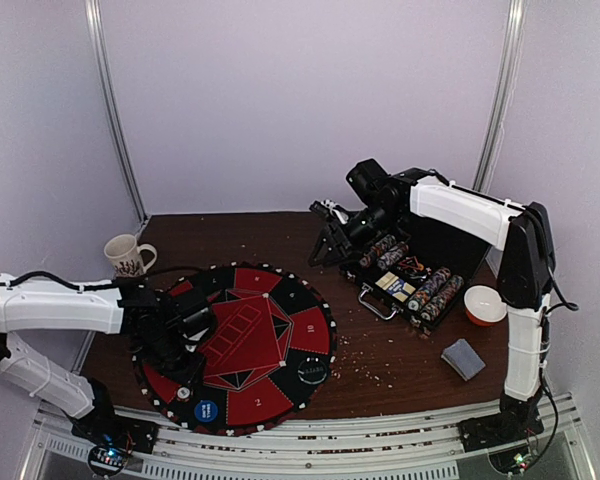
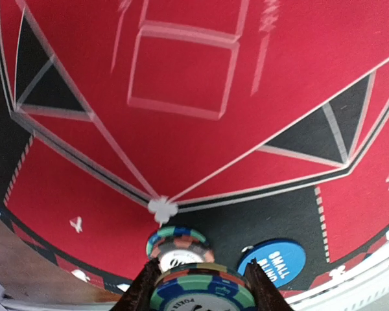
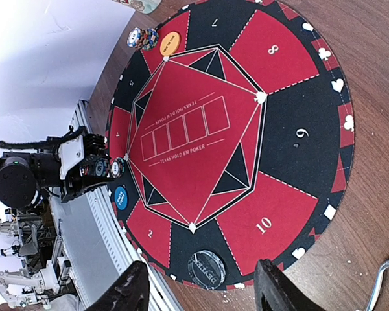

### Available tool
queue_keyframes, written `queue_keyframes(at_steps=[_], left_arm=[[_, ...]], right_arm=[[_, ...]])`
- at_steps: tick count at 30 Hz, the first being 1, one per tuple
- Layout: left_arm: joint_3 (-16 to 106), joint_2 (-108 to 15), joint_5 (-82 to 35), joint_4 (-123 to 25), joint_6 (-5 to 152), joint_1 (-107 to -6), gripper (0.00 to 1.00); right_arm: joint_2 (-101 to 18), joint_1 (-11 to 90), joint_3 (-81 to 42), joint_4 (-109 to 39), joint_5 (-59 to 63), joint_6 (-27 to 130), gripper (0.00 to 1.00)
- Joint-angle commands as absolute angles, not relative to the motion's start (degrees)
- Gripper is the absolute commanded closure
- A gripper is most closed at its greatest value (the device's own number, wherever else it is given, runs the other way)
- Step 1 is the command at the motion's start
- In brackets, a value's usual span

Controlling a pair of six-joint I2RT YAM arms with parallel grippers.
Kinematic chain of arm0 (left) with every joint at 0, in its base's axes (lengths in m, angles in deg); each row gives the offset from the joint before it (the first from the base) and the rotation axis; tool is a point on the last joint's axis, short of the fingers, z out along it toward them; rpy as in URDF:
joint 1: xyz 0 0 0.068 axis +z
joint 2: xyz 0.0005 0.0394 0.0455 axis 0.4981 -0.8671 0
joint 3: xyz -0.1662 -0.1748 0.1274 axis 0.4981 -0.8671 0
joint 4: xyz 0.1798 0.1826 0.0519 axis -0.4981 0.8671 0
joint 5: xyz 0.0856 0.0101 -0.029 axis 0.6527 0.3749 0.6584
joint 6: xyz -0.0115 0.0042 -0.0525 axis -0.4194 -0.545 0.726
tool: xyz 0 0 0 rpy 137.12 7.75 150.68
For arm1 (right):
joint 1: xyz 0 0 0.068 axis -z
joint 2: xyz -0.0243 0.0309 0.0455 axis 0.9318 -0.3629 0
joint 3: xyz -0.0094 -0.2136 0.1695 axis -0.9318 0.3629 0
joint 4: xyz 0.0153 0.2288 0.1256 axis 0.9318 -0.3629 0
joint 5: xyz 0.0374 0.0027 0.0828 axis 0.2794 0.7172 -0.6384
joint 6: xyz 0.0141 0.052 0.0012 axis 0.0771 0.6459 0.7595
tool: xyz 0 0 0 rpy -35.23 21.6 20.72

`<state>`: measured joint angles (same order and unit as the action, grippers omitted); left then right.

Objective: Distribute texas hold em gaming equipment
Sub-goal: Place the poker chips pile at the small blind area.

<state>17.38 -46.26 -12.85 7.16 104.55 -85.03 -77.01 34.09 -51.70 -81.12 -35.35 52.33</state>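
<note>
My left claw [image 2: 201, 286] grips a striped poker chip [image 2: 203, 297] by its edges, low at the near-left rim of the round mat [image 2: 201, 149]. It may be a short stack, as the close view blurs it. Just beyond it a second chip stack [image 2: 179, 249] sits on the mat, with the blue button [image 2: 272, 262] just to its right. My right claw [image 3: 201, 285] hangs wide and empty off the mat's far-right side, near the black case [image 1: 410, 280], which lies open on the worktop [image 1: 380, 350]. The black button [image 3: 206, 269] lies at the mat's near-right rim. A yellow button [image 3: 170, 43] and more chips [image 3: 141, 37] sit side by side at its left rim.
</note>
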Motion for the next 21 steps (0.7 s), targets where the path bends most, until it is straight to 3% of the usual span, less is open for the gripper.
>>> queue_keyframes(at_steps=[1,9,21], left_arm=[[12.7,-42.1,-14.8,5.6,114.9,-84.8,1.00],[10.8,-41.9,-13.8,5.1,115.8,-84.8,1.00],[9.2,-41.6,-11.8,5.4,116.5,-84.8,0.86]], right_arm=[[-75.7,34.0,-51.4,-82.7,-34.3,50.9,0.43],[-76.5,34.0,-52.6,-83.1,-34.3,51.0,0.43],[-77.0,34.0,-53.5,-83.6,-34.5,51.0,0.43]])
